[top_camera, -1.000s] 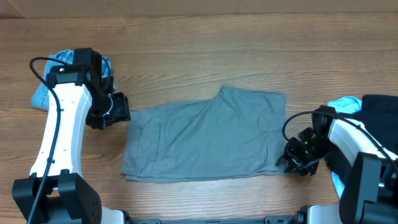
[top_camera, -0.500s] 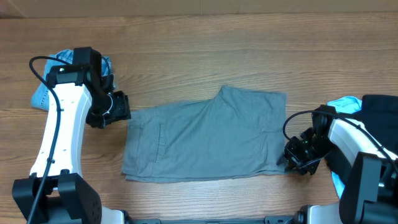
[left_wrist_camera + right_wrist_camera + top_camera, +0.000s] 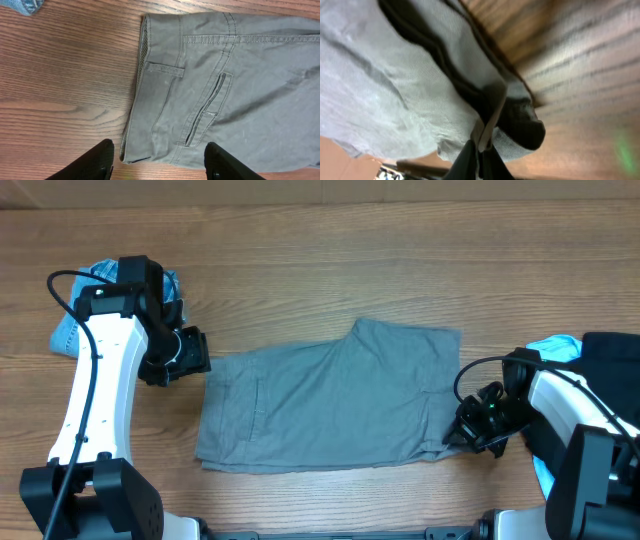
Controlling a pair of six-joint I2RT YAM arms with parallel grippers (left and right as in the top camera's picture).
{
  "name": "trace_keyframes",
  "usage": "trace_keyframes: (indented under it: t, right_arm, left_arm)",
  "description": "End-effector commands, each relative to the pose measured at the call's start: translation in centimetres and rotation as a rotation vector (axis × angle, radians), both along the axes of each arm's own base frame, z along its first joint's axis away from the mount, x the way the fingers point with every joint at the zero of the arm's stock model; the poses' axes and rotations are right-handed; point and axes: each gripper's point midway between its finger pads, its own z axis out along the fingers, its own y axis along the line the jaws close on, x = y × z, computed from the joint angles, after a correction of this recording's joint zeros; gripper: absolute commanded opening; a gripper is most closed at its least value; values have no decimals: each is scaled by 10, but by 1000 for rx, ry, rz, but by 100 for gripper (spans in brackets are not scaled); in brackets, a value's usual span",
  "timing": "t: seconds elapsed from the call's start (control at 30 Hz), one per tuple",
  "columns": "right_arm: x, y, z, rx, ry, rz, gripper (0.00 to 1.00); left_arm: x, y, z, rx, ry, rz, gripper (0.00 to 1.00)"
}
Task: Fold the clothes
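Since 1 second ago, our right pincer has edged in onto the leg-hem end of the grey shorts and drawn its jaws together. Our left arm and the shorts themselves lie as they did.

The shorts rest flat on the wooden surface, waistband toward our left arm and leg hems toward our right. The right wrist view shows that pincer clenched on a bunched fold of the hem at the shorts' near corner. Our left pincer hangs released just beside the waistband, its 2 fingers spread wide, nothing between them but the cloth lying below. The slit pocket faces up.

Other garments wait off the shorts' 2 ends: a denim-blue garment beyond the waistband, and a light blue garment and a black garment beyond the hems.

We judge the step in hand to be taking hold for a further fold. To do it well, we should confirm the right grip has caught both layers of the hem, not just the top one. The left pincer should then come down on the waistband's near corner to match. After that we should raise both ends together, only enough to clear the surface, and carry them evenly so the crease runs straight and the far half does not drag.
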Motion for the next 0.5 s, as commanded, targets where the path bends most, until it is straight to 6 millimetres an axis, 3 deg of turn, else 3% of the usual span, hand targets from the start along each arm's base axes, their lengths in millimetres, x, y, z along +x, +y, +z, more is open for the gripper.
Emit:
trace_keyframes:
  t: [0.0, 0.2, 0.27, 0.47]
  right_arm:
    - [17, -3, 13, -4, -71, 27, 19]
    - [15, -1, 15, 3, -59, 28, 14]
    - [12, 0, 15, 6, -46, 32, 25]
    - [5, -3, 14, -11, -29, 56, 32]
  left_arm:
    - [3, -2, 4, -5, -17, -26, 61]
    - [2, -2, 4, -6, -16, -27, 61]
    - [2, -2, 4, -5, -15, -26, 61]
    - [2, -2, 4, -6, -15, -26, 61]
